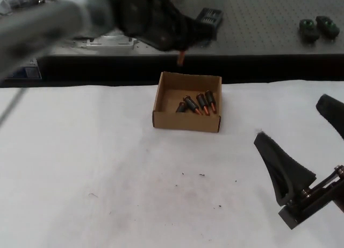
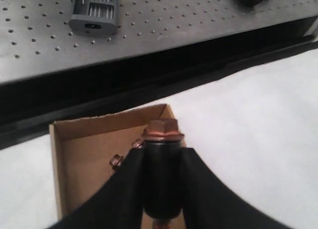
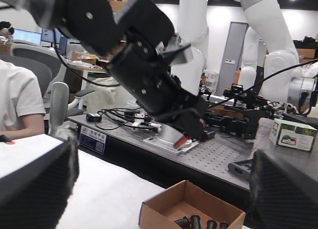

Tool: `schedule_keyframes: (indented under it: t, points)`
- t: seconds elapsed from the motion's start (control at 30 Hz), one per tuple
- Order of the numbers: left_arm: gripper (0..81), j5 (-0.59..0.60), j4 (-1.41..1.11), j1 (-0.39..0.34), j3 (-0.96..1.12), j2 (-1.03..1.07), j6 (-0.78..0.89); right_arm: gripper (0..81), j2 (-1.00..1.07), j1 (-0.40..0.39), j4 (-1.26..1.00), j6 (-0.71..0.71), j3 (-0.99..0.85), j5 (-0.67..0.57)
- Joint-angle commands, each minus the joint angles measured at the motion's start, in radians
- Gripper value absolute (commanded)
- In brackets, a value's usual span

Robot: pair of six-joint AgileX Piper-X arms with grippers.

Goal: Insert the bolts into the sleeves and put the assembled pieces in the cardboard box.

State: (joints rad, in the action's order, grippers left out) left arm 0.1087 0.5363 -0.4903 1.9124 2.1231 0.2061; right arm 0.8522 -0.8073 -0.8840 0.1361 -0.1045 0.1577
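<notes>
Left arm point(image 1: 48, 22): closest to the lens, it stretches from the bench's far left corner toward the middle of the far edge.
Bench point(image 1: 80, 167): draped in a white sheet with a few dark specks near its middle; a perforated metal table point(image 1: 258, 22) lies beyond the far edge.
Cardboard box point(image 1: 185, 121): open-topped, set at the middle of the sheet's far edge.
Right gripper point(image 1: 289, 119): over the near right corner, fingers spread wide with nothing between them.
Left gripper point(image 2: 160, 159): hangs above the box's far wall, both fingers clamped on one assembled piece.
Step in hand: delivery. The bolt looks fully seated in this piece, so only the drop into the box appears to be left.
Next move: likely calls for bringing the piece down inside the far wall, over the bare floor to the left of the pieces already there, then parting the fingers. The far wall is the thing to clear.
Held piece point(image 2: 160, 182): a dark, smooth sleeve gripped on its flanks. A copper-coloured flanged hex bolt head point(image 2: 163, 130) sits flush on one end, and a reddish tip pokes out of the other.
Boxed pieces point(image 1: 196, 104): four, as far as can be counted, lying side by side toward the box's right wall, with dark sleeves and copper ends.
</notes>
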Motion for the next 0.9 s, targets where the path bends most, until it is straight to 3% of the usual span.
schedule_keyframes:
  t: [0.0,0.2,0.57,0.63,0.77,0.83,0.87]
  points:
    - [0.6,0.001,0.057,0.004,0.17,0.129,-0.011,73.4,-0.011,0.005,-0.038,-0.015,-0.001,0.097]
    - [0.6,-0.03,0.068,0.004,0.327,0.319,-0.003,73.4,-0.011,0.005,-0.034,-0.007,-0.001,0.097]
    - [2.1,-0.046,0.078,0.01,0.335,0.41,-0.005,73.4,-0.011,0.005,-0.034,-0.007,-0.001,0.097]
    - [13.6,-0.044,0.088,0.01,0.335,0.41,-0.024,73.4,-0.011,0.005,-0.034,-0.007,-0.001,0.097]
    - [51.6,-0.038,0.116,0.011,0.346,0.408,-0.037,73.4,-0.011,0.005,-0.034,-0.007,-0.001,0.097]
    - [58.3,0.02,0.13,0.011,0.36,0.404,-0.071,73.4,-0.011,0.005,-0.034,-0.007,-0.001,0.097]
    - [56.1,0.049,0.147,0.011,0.37,0.397,-0.079,73.4,-0.011,0.005,-0.034,-0.007,-0.001,0.097]
